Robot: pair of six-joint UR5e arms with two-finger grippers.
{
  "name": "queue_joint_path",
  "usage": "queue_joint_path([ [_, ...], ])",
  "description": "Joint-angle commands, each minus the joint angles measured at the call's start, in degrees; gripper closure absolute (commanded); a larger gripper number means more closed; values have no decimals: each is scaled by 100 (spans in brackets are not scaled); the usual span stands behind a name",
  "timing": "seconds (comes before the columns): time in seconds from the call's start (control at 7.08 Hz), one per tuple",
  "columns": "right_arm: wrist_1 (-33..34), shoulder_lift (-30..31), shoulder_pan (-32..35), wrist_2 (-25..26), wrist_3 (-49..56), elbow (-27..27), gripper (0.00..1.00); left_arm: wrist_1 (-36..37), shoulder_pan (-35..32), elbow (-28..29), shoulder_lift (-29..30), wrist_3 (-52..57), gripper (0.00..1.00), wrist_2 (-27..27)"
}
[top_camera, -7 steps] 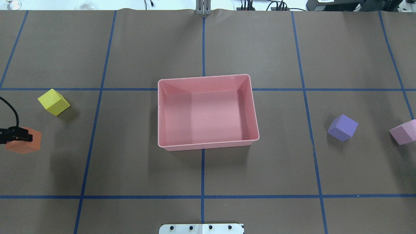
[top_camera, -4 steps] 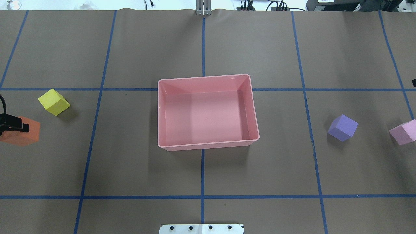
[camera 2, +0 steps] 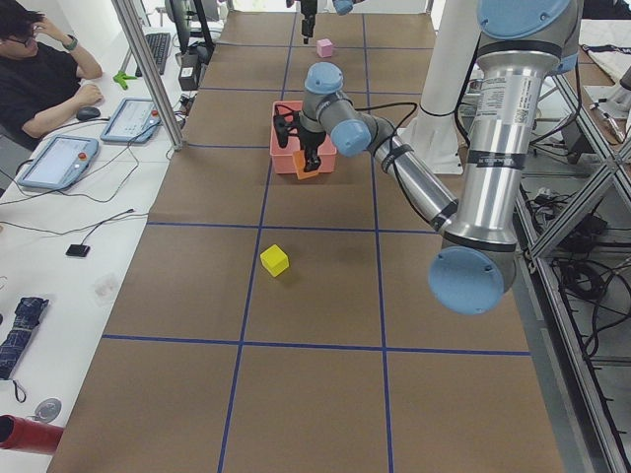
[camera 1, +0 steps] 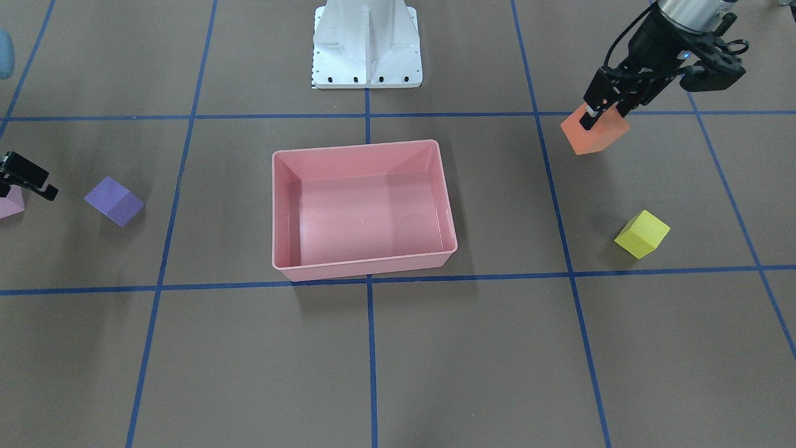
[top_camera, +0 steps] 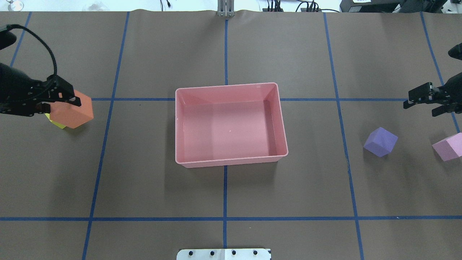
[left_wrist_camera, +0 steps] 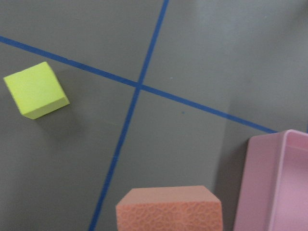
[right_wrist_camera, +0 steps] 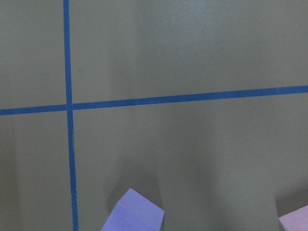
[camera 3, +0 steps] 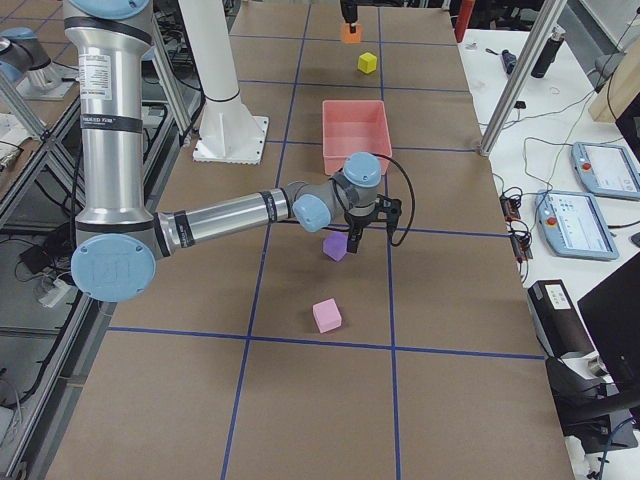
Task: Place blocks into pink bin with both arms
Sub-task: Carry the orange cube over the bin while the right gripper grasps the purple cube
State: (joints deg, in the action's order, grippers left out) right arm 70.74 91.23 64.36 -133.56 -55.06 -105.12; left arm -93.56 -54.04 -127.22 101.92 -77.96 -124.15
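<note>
My left gripper (top_camera: 59, 100) is shut on the orange block (top_camera: 72, 113) and holds it above the table, left of the pink bin (top_camera: 231, 159). In the front view this gripper (camera 1: 600, 112) grips the block (camera 1: 594, 135) from above. The yellow block (camera 1: 642, 233) lies on the table; overhead it is mostly hidden behind the orange one. The bin (camera 1: 367, 269) is empty. My right gripper (top_camera: 418, 108) is open and empty, beyond the purple block (top_camera: 380, 141) and the pale pink block (top_camera: 448, 146). The left wrist view shows the orange block (left_wrist_camera: 168, 209), the yellow block (left_wrist_camera: 34, 90) and the bin's corner (left_wrist_camera: 269, 183).
The white pedestal base (camera 1: 367, 43) stands at the robot's edge of the table, in line with the bin. Blue tape lines grid the brown table cover. A metal post (top_camera: 225, 9) stands at the far edge. An operator (camera 2: 39, 79) sits at a side desk.
My left gripper has lifted the orange block off the table and carried it away from the robot and toward the bin. My right gripper has come into the overhead view at the right edge.
</note>
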Motion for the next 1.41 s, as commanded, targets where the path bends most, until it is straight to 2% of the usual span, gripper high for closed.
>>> queue_joint_path([
  [0.0, -341, 0, -511, 295, -1110, 61, 0, 541, 444, 353, 1622, -954, 100, 66],
  [0.14, -350, 0, -695, 417, -1156, 183, 0, 550, 700, 643, 2186, -1436, 100, 292],
  [0.42, -342, 35, -915, 427, -1174, 272, 0, 550, 1228, 943, 2594, -1529, 100, 1004],
  [0.85, -342, 62, -1241, 436, -1182, 412, 0, 541, 1238, 1330, 2920, -1529, 100, 1015],
  [1.13, -350, -9, -1443, 532, -1156, 606, 0, 532, 1352, 1375, 2938, -1529, 100, 1112],
  [1.27, -350, -9, -1444, 541, -1156, 624, 0, 532, 1483, 1384, 2938, -1520, 100, 1338],
])
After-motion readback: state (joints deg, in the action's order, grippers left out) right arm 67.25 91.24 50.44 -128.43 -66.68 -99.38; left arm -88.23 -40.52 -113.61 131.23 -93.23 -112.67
